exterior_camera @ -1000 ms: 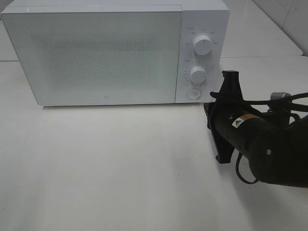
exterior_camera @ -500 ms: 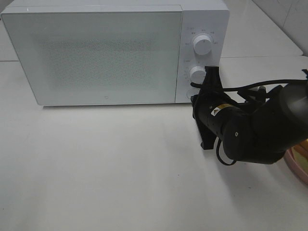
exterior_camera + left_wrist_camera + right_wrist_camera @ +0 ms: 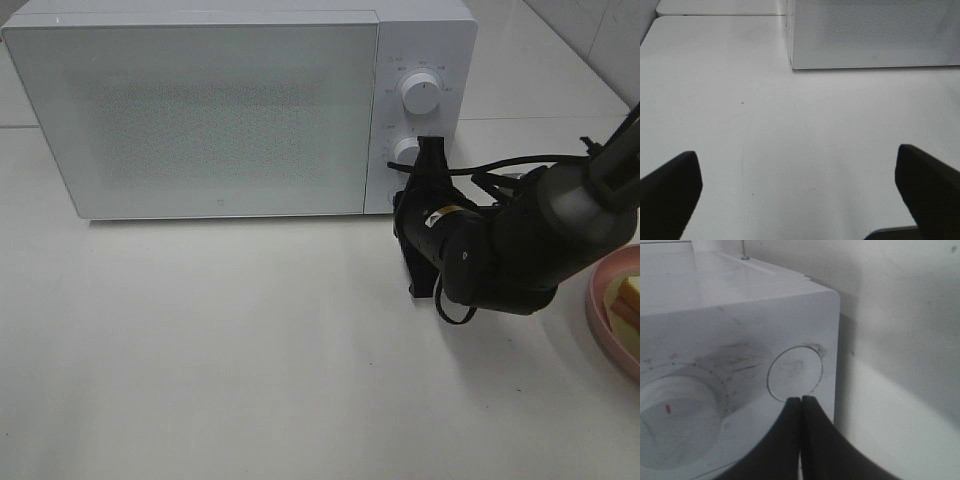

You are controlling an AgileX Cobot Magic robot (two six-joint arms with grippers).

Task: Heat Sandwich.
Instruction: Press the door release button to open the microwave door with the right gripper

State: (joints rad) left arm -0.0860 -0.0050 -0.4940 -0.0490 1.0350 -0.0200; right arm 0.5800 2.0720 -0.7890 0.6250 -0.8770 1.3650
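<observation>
At the right edge of the counter (image 3: 250, 350) we judge the sandwich (image 3: 628, 299) soft, light and crushable, best lifted by its pink plate (image 3: 596, 312); right claw (image 3: 801, 401) clenched, left claw (image 3: 796, 152) spread empty.

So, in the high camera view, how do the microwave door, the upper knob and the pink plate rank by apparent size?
1. Microwave door, by far the largest.
2. Pink plate: only part shows, cut by the picture's edge, yet it looks larger than the knob.
3. Upper knob, the smallest.
</observation>
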